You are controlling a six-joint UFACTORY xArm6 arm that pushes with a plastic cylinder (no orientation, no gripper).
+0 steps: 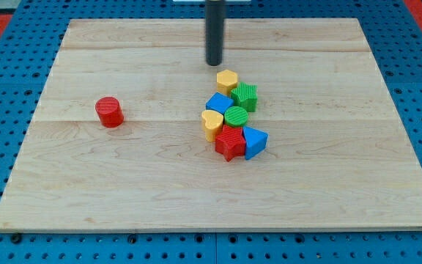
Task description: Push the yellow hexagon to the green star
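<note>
My tip point(214, 63), the bare end of a dark rod holding nothing, is moving low over the pale wooden board point(123, 183) just above the yellow hexagon block point(227, 80), which touches the green star block point(245, 96) at its lower right.

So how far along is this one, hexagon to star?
Looks essentially done: the yellow hexagon sits against the green star at the cluster's top. In hand: my tip is just above the hexagon toward the view's top, apparently apart. Left: probably nothing, maybe a small nudge.
</note>
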